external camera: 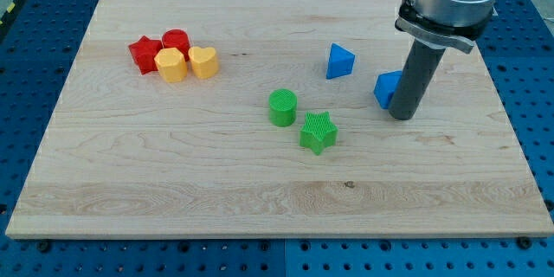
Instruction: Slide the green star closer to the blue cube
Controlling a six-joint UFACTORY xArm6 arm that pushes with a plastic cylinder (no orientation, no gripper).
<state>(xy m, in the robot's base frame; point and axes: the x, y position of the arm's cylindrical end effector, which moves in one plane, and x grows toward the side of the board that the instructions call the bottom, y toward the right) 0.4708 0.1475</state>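
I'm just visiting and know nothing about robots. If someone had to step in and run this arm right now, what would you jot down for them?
My tip: resting on the board at the view's right, right beside the blue cube, which it partly hides. It is not touching the green star.

Green star: near the board's middle, just to the lower right of the green cylinder. The blue cube sits up and to its right, with bare wood between them.

Done: nothing that shows; star and cube are apart.

Left: bring my tip round to the star's left side, then push it right and slightly up toward the cube.
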